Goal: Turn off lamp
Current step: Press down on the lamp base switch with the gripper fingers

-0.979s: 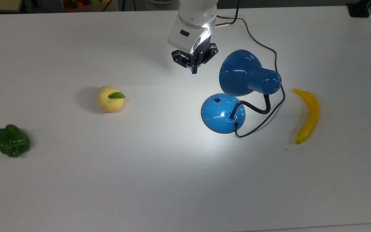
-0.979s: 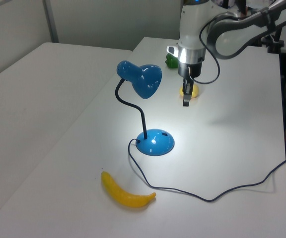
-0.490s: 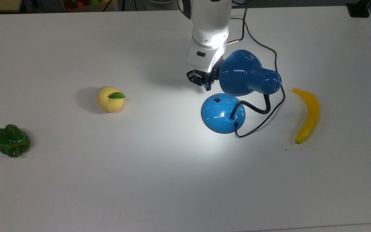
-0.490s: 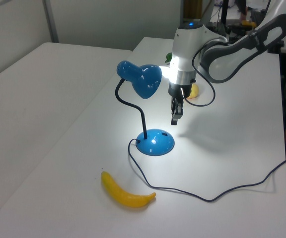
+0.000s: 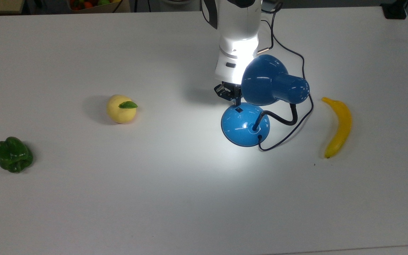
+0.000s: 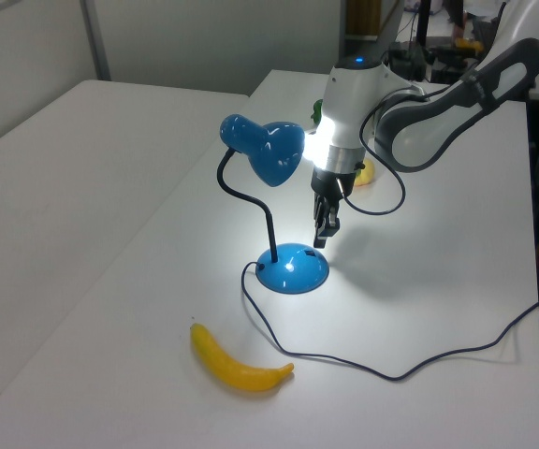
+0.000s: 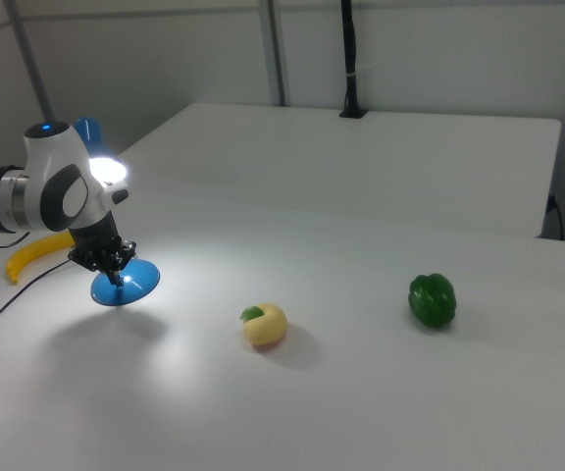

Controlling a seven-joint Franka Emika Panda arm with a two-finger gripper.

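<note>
The blue lamp is lit and throws a bright pool on the white table. Its dome base [image 5: 245,124] [image 6: 293,270] [image 7: 128,286] carries a small black switch [image 5: 238,110] on its far side in the top view. A black gooseneck holds the bell shade [image 5: 265,80] [image 6: 273,151] above the base. My gripper [image 5: 238,103] [image 6: 320,238] [image 7: 119,277] points down with its fingers together, its tip right over the switch at the base's edge, beside the shade. Whether the tip touches the switch I cannot tell.
A banana [image 5: 339,127] [image 6: 238,369] lies at the top view's right of the lamp. The lamp's black cord [image 5: 303,67] [image 6: 410,367] loops behind it. A yellow fruit with a leaf [image 5: 120,108] [image 7: 266,325] and a green pepper [image 5: 13,154] [image 7: 432,299] lie at the top view's left.
My gripper has moved rightward and nearer in the top view and come down, from open table to just above the base's switch. The lamp stays lit and has not moved.
</note>
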